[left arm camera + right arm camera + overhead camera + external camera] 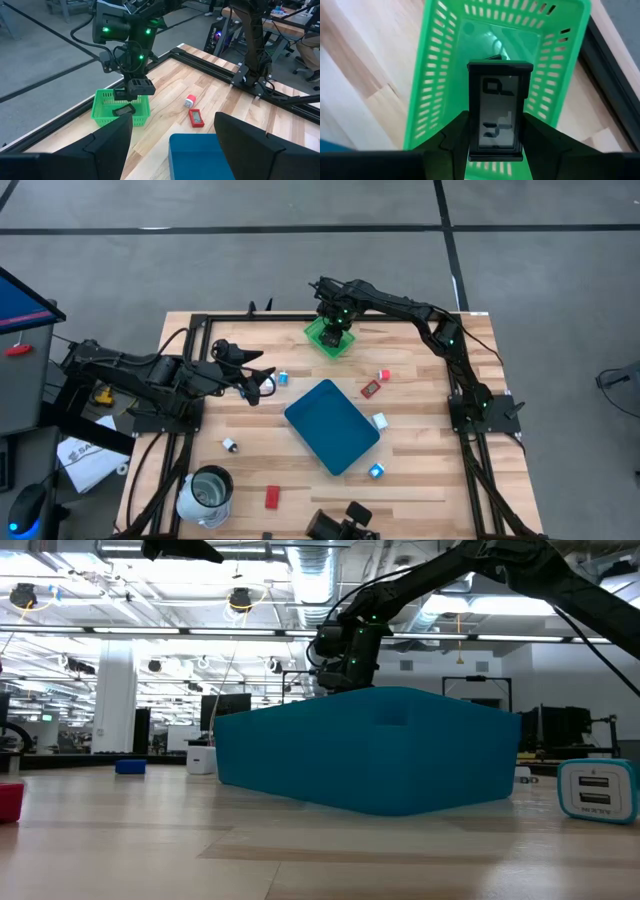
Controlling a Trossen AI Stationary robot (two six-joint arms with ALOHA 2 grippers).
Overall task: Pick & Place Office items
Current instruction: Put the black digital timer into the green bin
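Desk [420, 480], wooden. Near edge: red rectangle [272, 497]. Centre: teal bin [331, 425], white-and-blue blocks [379, 421] beside it. Left claw [262, 383]: fingers apart, empty, left of bin. Far edge: right claw [496, 131] clamping flat black rectangle [498, 116] over green basket [318, 335].

Overhead and both wrist cameras share the basket [329, 338].

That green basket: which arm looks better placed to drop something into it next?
The right. Its gripper hangs directly over the green basket, shut on a flat black piece. The left gripper sits open, away from the basket, near the teal bin.
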